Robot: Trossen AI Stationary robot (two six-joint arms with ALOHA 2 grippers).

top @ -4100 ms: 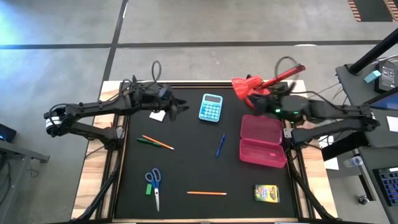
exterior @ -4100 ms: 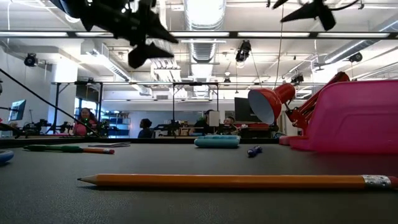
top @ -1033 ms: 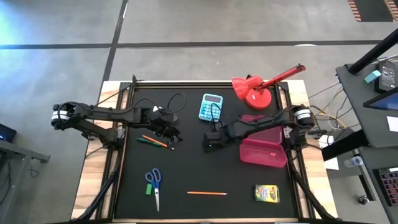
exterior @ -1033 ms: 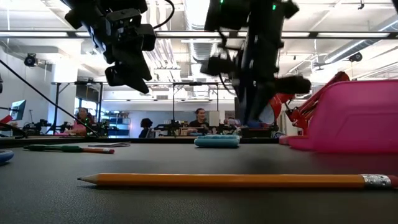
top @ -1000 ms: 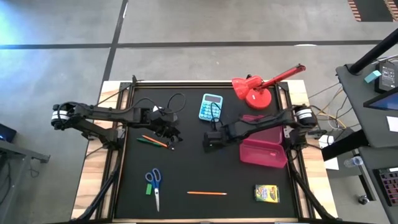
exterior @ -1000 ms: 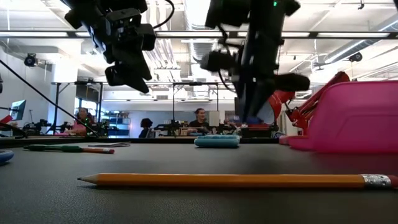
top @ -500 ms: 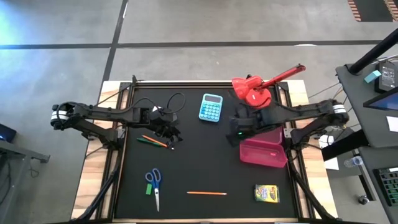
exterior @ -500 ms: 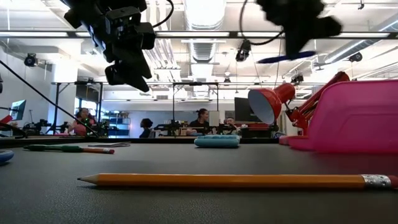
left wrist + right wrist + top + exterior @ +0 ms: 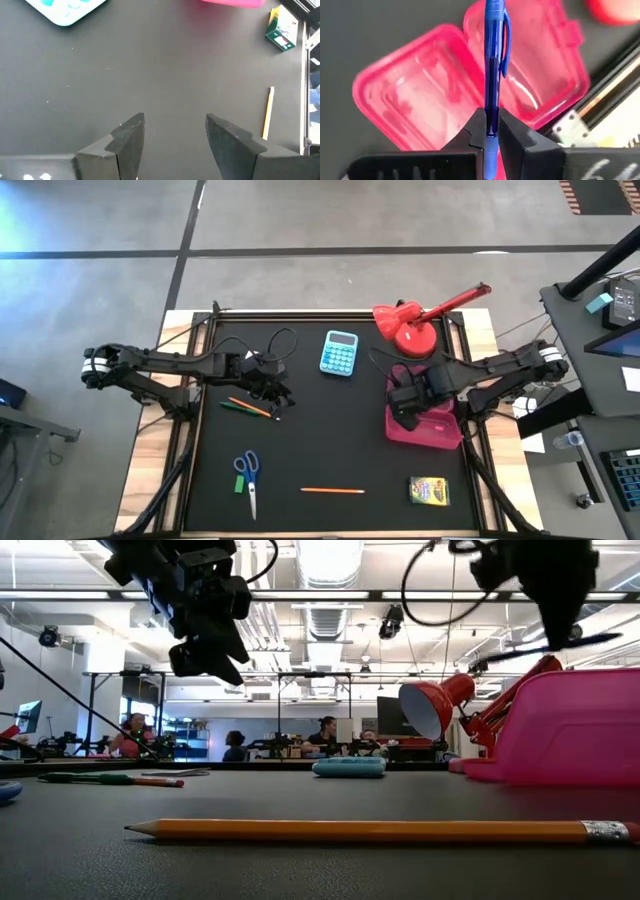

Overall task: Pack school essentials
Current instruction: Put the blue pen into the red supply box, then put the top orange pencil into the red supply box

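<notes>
My right gripper (image 9: pixel 405 406) hangs over the open pink case (image 9: pixel 441 429), shut on a blue pen (image 9: pixel 494 55). In the low view the pen (image 9: pixel 545 646) lies nearly level under that gripper (image 9: pixel 556 632). My left gripper (image 9: pixel 281 394) hovers open above two crossed pencils, orange and green (image 9: pixel 250 408), with nothing between its fingers (image 9: pixel 131 137). Blue-handled scissors (image 9: pixel 248 481) with a green block (image 9: pixel 239 484) beside them, an orange pencil (image 9: pixel 333 491) and a crayon box (image 9: pixel 428 491) lie flat near the table's near edge. My right gripper pinches the pen's barrel (image 9: pixel 491 120) between its two fingers (image 9: pixel 475 131), which come from above, pointing down, and lie across the pen. The clip end juts out to one side. The pen is lifted clear, almost level, above the case's open trays.
A light blue calculator (image 9: pixel 339 352) lies at the far middle. A red desk lamp (image 9: pixel 405 321) stands just beyond the case. The pencil (image 9: pixel 380 831) fills the low view's foreground. Bare black mat lies between the scissors, the case and the calculator.
My right gripper has carried the pen from the middle of the table toward the right edge and upward, tipping to point straight down and rolling as it went. It now hangs over the pink case, and the pen has stayed in its shut fingers.
</notes>
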